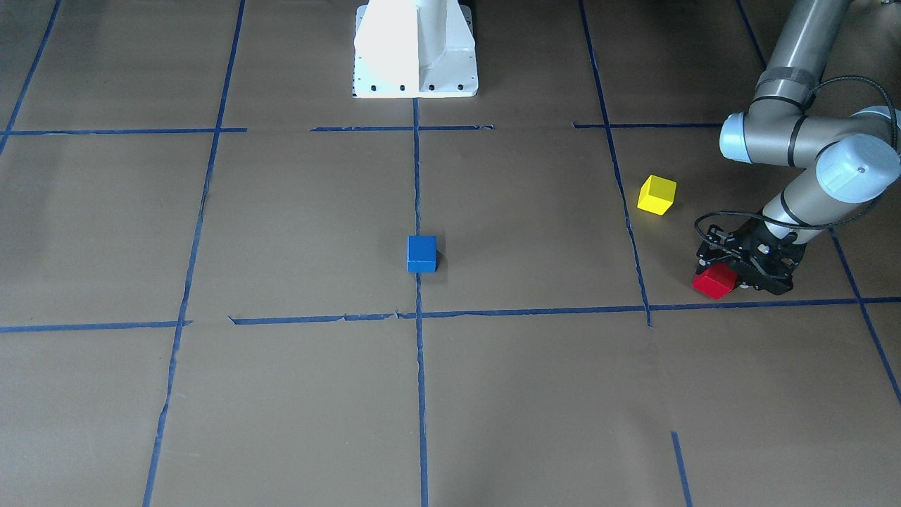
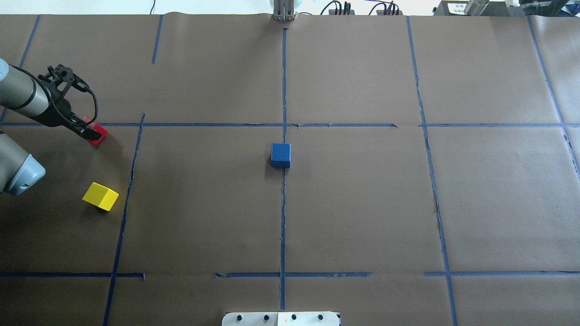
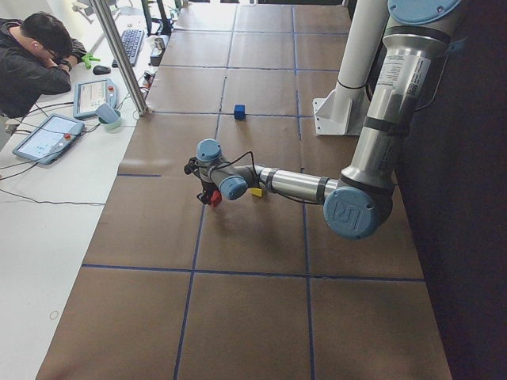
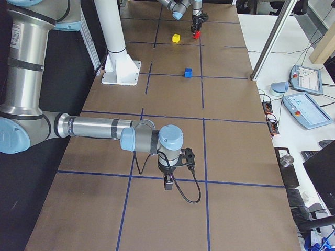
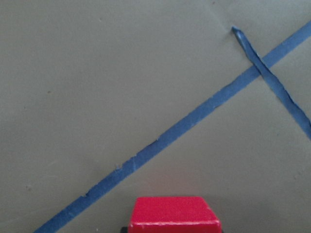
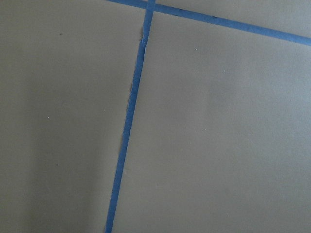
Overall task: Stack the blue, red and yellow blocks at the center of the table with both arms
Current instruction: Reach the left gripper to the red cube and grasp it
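**Front-facing view:** looks steeply down from across the table (image 1: pixel 295 211), with the robot base (image 1: pixel 415 49) at top centre. **Overhead view:** looks forward and down from behind the robot, with the base at the bottom edge. Both show the blue block (image 1: pixel 421 253) at mid-frame. **Side views:** wide, looking along the table from opposite ends. **Wrist views:** close above the table; the left one shows the red block (image 5: pixel 172 213) at its lower edge.

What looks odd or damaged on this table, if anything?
Nothing serious. The blue tape grid is ragged, with a stretch missing from the line nearest the robot. The yellow block sits twisted against the lines, unlike the squarely placed blue block. No spills.
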{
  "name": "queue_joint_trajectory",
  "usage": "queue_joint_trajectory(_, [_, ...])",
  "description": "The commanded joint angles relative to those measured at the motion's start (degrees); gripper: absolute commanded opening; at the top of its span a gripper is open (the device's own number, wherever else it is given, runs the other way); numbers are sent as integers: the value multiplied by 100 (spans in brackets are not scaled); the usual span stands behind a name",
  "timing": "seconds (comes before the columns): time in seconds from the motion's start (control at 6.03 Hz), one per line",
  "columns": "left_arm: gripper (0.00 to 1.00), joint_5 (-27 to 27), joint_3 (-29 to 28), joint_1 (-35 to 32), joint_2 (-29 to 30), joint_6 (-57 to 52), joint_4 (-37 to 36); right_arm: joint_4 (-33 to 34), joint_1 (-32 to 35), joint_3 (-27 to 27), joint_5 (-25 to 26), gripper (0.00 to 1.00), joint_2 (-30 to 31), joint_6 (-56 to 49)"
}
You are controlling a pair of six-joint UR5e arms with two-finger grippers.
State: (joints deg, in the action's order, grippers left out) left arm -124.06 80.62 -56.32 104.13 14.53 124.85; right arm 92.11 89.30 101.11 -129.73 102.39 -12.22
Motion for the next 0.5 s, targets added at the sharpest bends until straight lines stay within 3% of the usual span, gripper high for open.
queue_joint_trajectory(0.0, [28, 190, 119, 34, 212, 469, -13, 0, 0, 5, 0, 100, 0, 0])
queue_joint_trajectory(0.33, [29, 190, 120, 628, 1104, 1828, -632, 0, 0, 6, 0, 100, 0, 0])
